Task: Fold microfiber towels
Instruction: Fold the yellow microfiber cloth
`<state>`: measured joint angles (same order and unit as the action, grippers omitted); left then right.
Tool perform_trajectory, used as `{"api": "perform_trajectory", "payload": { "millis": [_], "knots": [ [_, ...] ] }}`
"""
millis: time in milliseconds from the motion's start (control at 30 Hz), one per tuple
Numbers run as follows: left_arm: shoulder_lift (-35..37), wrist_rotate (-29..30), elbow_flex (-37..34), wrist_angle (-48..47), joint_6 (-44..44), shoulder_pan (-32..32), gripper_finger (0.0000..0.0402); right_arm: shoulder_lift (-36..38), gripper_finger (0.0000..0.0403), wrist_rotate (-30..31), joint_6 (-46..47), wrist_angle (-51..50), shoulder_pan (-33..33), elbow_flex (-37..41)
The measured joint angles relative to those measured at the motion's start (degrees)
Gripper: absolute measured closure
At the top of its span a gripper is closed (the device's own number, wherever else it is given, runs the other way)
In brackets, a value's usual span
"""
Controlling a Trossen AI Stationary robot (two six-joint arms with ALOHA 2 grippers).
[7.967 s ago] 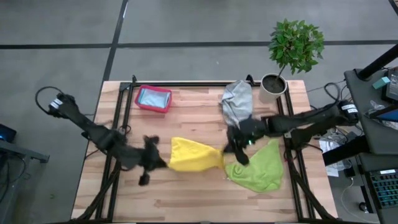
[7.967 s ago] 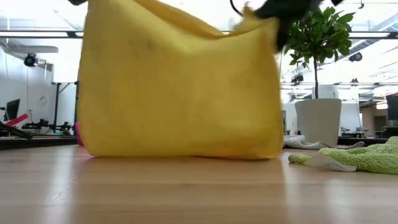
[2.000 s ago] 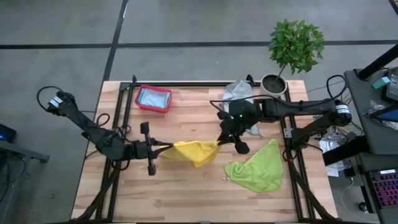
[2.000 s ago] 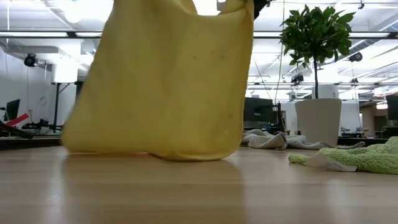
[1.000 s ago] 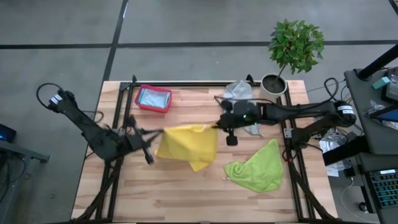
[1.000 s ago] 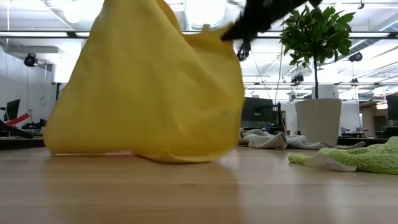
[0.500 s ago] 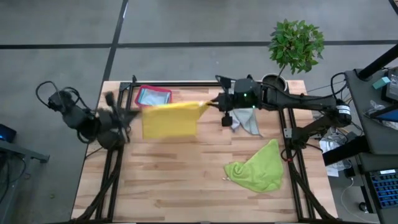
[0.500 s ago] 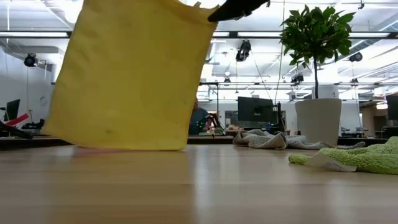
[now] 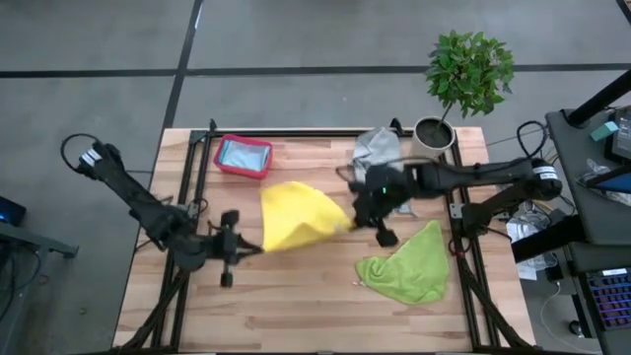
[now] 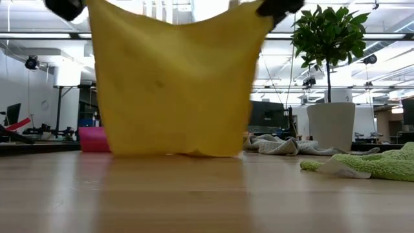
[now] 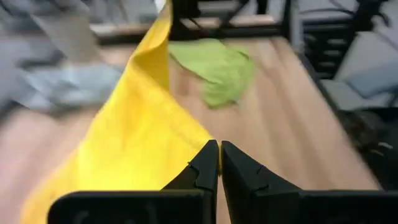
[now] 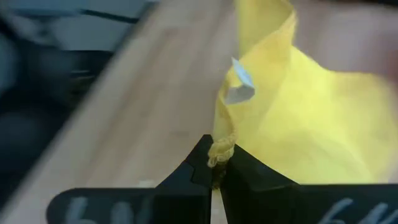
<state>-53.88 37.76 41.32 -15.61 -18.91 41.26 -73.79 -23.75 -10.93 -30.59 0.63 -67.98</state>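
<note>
Pinching opposite corners, left pincer [image 11: 219,163] and right pincer [image 12: 214,163] hoist the yellow towel [image 9: 294,216].

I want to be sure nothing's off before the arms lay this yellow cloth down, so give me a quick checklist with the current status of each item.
1. Left gripper shut on a corner of the yellow microfiber towel: ok.
2. Right gripper shut on the opposite corner, with the white tag just beyond it: ok.
3. Towel hanging spread between the two grippers, bottom edge at the wooden table in the low view: ok.
4. Towel free of creases and bunching: not ok, it sags in the middle.
5. Lime green microfiber towel apart from the yellow one: ok.
6. Pink-red plastic bin and crumpled grey microfiber towel apart from the yellow towel: ok.
</note>
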Motion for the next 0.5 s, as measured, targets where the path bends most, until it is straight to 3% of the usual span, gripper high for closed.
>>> {"api": "perform_trajectory", "payload": {
  "millis": [133, 233, 367, 500],
  "knots": [
    [-5.3, -8.3, 2.3, 2.3, -12.0, 1.9, 0.0401, -0.4, 0.0394, -2.3, 8.3, 3.6, 5.9, 5.1],
    [-9.3, -10.4, 3.3, 1.5, -17.9, 2.9, 0.0401, -0.6, 0.0394, -2.2, 13.3, 10.3, 9.6, 9.3],
    [-11.4, -9.0, 5.6, 1.1, -13.7, 2.9, 0.0401, -0.7, 0.0394, -1.5, 14.0, 12.7, 11.5, 10.6],
    [-8.4, 0.2, 7.1, -0.8, -4.5, 1.4, 0.0401, -0.5, 0.0394, 8.4, 6.8, 6.7, 9.1, 6.1]
  ]
}}
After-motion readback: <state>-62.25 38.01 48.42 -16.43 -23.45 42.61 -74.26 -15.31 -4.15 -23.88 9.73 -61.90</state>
